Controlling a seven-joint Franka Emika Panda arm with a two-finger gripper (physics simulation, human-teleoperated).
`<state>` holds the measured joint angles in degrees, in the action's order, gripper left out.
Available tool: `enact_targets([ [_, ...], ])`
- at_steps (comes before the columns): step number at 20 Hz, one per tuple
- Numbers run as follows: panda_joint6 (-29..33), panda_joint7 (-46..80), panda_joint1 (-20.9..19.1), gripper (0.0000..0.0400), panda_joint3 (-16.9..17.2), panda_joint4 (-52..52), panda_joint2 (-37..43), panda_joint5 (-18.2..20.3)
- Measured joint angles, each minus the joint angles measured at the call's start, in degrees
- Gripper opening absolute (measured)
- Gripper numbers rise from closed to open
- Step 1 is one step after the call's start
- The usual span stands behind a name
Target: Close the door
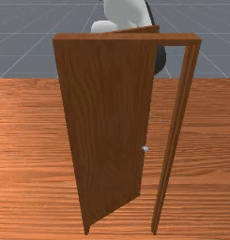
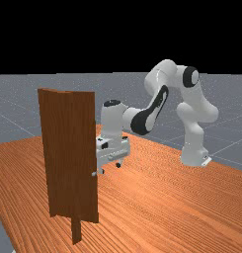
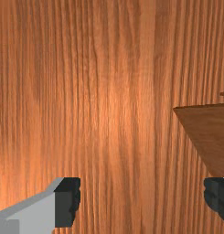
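The brown door (image 1: 104, 122) stands ajar in its frame (image 1: 175, 126), swung toward the arm. Its free edge is apart from the post on the front view's right, and a small pale knob (image 1: 145, 148) sits near that edge. In the far view, my gripper (image 2: 110, 168) points down beside the edge of the door (image 2: 68, 158), near the knob (image 2: 94, 174); the door hides part of the hand. My gripper (image 3: 143, 200) is open in the wrist view, nothing held between its fingers, with the door (image 3: 211, 132) close to one finger.
The wooden table (image 2: 162, 197) extends around the door and under the hand. A post of the frame reaches down below the door (image 2: 76, 233) in the far view. The arm's base (image 2: 194, 155) stands at the far view's right.
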<state>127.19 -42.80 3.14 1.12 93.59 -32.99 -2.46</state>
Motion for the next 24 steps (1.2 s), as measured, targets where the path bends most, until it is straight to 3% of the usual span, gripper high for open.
enact_targets([
  [3,0.1,-9.2,0.6,0.04,-3.1,-0.8,-0.5,-2.1],
  [5,-0.8,-7.0,3.4,0.04,-4.0,-2.8,-1.7,-2.8],
  [9,-2.8,12.9,9.1,0.04,-1.6,-5.3,-3.0,-1.0],
  [11,-2.7,22.1,9.2,0.04,0.8,-3.9,-2.2,1.1],
  [13,-2.0,22.7,6.5,0.04,2.5,-2.0,-1.2,2.4],
  [15,-1.2,15.1,2.6,0.04,2.7,-1.1,-0.6,2.3],
  [16,-0.5,4.8,0.1,0.04,1.4,-0.5,-0.3,1.1],
  [17,-0.3,0.2,-1.7,0.04,0.2,-0.4,-0.2,2.3],
  [18,0.3,-7.9,-2.3,0.04,-0.9,-0.1,0.0,-0.4],
  [21,0.3,-11.7,-0.8,0.04,-3.0,-0.6,-0.4,-1.8],
  [24,-0.7,-2.4,3.1,0.04,-2.4,-1.9,-1.1,-1.5],
])
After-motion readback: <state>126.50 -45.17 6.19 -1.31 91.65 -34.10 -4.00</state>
